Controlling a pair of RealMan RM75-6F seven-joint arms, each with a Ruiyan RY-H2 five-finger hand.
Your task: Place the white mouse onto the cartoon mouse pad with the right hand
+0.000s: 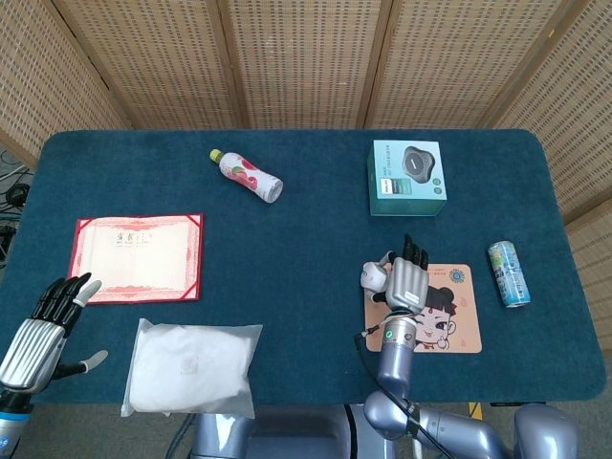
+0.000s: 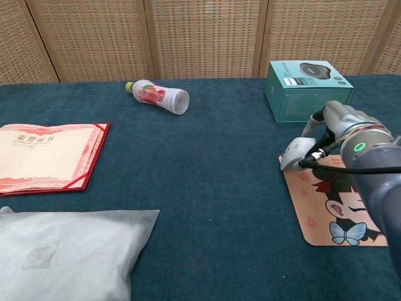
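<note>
The white mouse (image 1: pixel 373 276) (image 2: pixel 293 153) is held by my right hand (image 1: pixel 406 283) (image 2: pixel 341 128), which grips it from above at the far-left corner of the cartoon mouse pad (image 1: pixel 449 320) (image 2: pixel 338 207). The mouse hangs over the pad's left edge; whether it touches the pad I cannot tell. The pad shows a cartoon girl's face on an orange ground. My left hand (image 1: pixel 43 325) hovers at the table's front left with its fingers spread and nothing in it.
A teal product box (image 1: pixel 407 178) (image 2: pixel 308 90) stands behind the pad. A drink can (image 1: pixel 508 273) lies to the pad's right. A pink bottle (image 1: pixel 247 175) (image 2: pixel 158 96) lies at the back. A red certificate folder (image 1: pixel 138 258) and a white bag (image 1: pixel 191 367) occupy the left.
</note>
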